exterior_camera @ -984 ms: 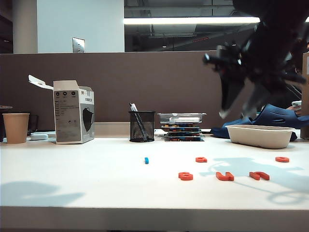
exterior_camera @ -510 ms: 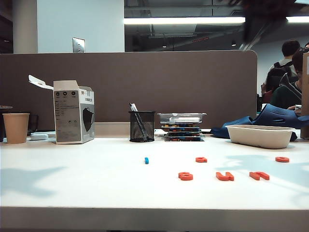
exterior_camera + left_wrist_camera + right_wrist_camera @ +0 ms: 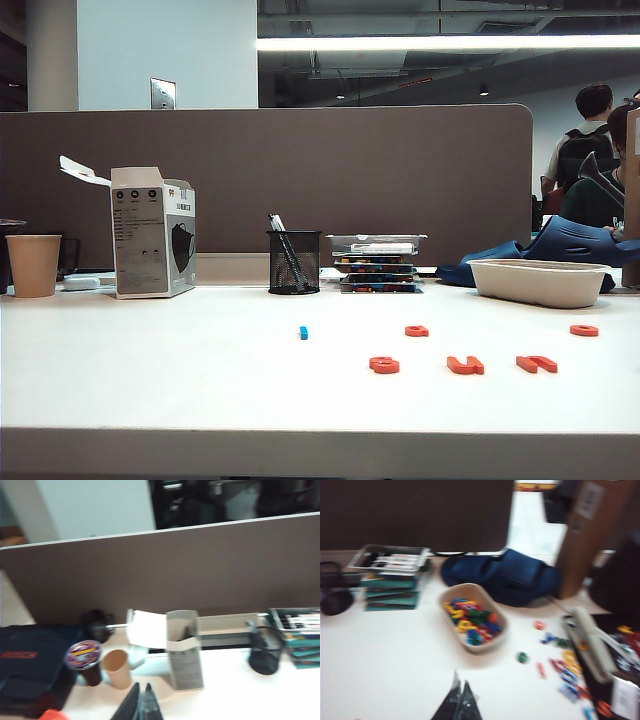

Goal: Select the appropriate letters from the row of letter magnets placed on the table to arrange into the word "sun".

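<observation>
Three orange-red letters lie in a front row on the white table (image 3: 150,385): one (image 3: 384,365), a second (image 3: 466,365) and a third (image 3: 537,363). Two more letters (image 3: 417,330) (image 3: 585,330) lie behind them, with a small blue piece (image 3: 303,332) to the left. The low angle keeps me from reading their shapes. Neither arm shows in the exterior view. My left gripper (image 3: 142,686) is shut and empty, above the table near a paper cup (image 3: 118,668). My right gripper (image 3: 460,680) is shut and empty, above bare table before a bowl (image 3: 451,594) of coloured letters.
A white carton (image 3: 152,232), a paper cup (image 3: 33,264), a mesh pen cup (image 3: 294,261), stacked boxes (image 3: 377,263) and the bowl (image 3: 538,282) line the back by the grey-brown partition (image 3: 300,170). Loose coloured letters (image 3: 565,660) lie to the right of the bowl and a blue bag (image 3: 505,577) beyond it.
The dark blurred arm at the upper right of the exterior view has lifted out of sight, and its shadows have left the table. The letters have not moved.
</observation>
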